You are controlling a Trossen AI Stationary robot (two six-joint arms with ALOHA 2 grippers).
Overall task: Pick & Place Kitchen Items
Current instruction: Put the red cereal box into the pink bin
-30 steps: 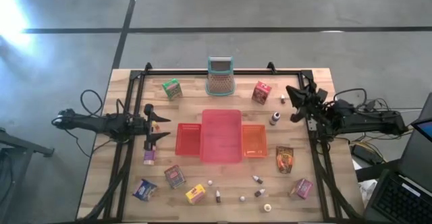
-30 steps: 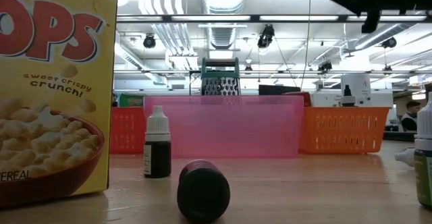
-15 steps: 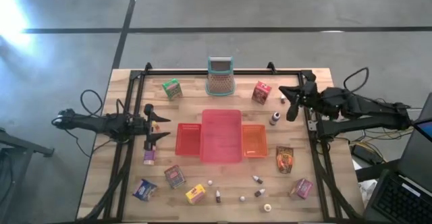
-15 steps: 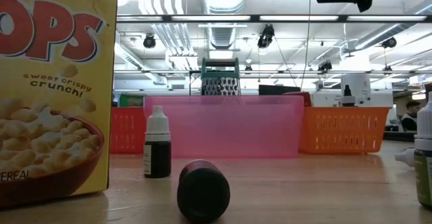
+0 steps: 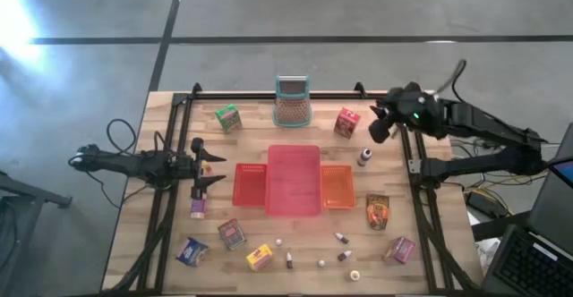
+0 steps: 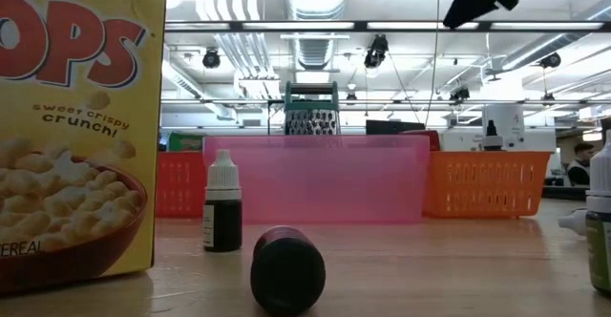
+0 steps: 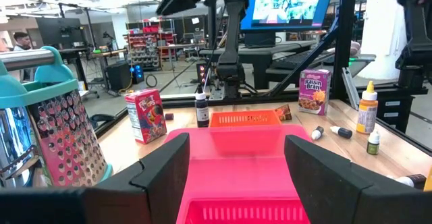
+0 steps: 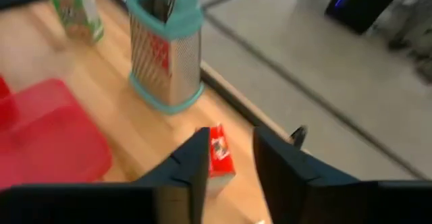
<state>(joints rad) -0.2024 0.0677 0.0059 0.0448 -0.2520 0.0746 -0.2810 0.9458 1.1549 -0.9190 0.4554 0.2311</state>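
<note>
1. Take the pink tray [image 5: 294,180] in the middle of the counter [image 5: 161,145] as your landmark; a red tray [image 5: 250,184] touches its left side and an orange tray [image 5: 337,187] its right.
2. Your right tool [image 5: 380,123] hangs in the air above the counter, beyond the pink tray's far right corner. Its wrist view shows the fingers [image 8: 181,173] a narrow gap apart with nothing between them, and the red box [image 8: 220,153] lies on the counter beyond that gap.
3. That red box [image 5: 346,122] stands past the tray's far right corner, beside the teal-rimmed grater [image 5: 291,102], which stands straight behind the tray.
4. A dark bottle [image 5: 364,157] stands just right of the orange tray, and an orange packet [image 5: 377,212] lies nearer the front on that side.
5. Your left tool [image 5: 205,164] waits to the left of the red tray, fingers spread and holding nothing.
6. A green box [image 5: 227,117] stands beyond the tray's far left corner.
7. In front of the tray lie a yellow box [image 5: 260,258], a blue box [image 5: 192,251], a pink box [image 5: 402,249] and several tiny bottles [image 5: 341,238].
</note>
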